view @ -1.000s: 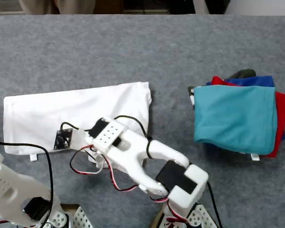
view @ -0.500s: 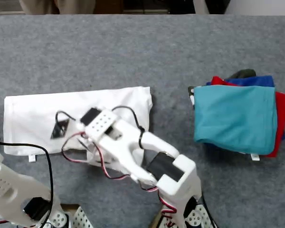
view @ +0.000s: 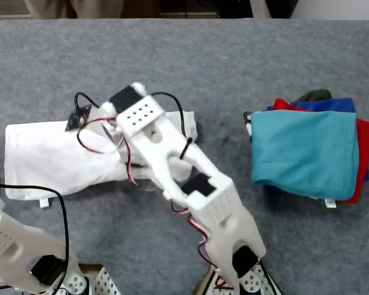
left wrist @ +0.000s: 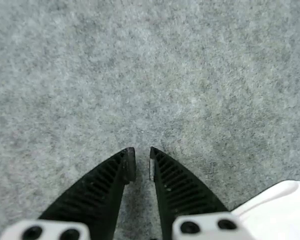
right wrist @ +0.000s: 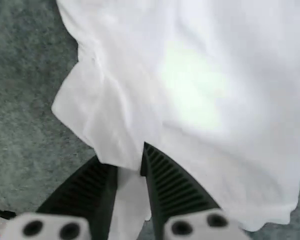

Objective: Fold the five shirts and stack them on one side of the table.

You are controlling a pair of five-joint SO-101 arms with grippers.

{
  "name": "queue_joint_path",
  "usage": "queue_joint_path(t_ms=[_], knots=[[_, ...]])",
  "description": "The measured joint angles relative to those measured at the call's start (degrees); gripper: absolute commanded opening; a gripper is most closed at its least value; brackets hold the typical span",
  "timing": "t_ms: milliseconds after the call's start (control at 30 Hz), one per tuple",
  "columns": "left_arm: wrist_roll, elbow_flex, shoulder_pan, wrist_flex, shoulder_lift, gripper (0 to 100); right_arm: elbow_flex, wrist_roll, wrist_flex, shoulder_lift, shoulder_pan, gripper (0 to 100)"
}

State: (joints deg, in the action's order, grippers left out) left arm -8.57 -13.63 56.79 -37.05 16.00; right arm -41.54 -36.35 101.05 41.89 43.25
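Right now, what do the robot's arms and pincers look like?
Both are blocky white plastic. The right arm has a panel of small holes, black motor blocks and loose black, red and white wires; the left arm trails a black cable. Left gripper and right gripper have black, ribbed, pointed fingers.

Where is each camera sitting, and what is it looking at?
High view: fixed above the table, looking down on the grey table, the white shirt, the folded stack, the right arm over the shirt and the left arm at the near edge.
Left wrist view: on the left wrist, looking down past the left gripper, part open and empty, at the table.
Right wrist view: on the right wrist, looking down past the right gripper, which pinches the shirt.
Shared: the white shirt appears in all three views.
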Motion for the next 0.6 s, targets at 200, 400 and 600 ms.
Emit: queue_joint_path(t_ms=[200, 400, 600], knots=[[0.00, 0.00, 0.00, 0.00, 0.00, 7, -7.47, -7.74, 0.00, 5.63, 0.00, 0.9], [0.00, 0.00, 0.00, 0.00, 0.00, 7, -14.86, -14.42, 0.00, 8.97, -0.09, 17.0], [0.00, 0.00, 0.00, 0.00, 0.00, 7, -22.77, -14.86, 0.00, 10.55, -0.09, 45.5]])
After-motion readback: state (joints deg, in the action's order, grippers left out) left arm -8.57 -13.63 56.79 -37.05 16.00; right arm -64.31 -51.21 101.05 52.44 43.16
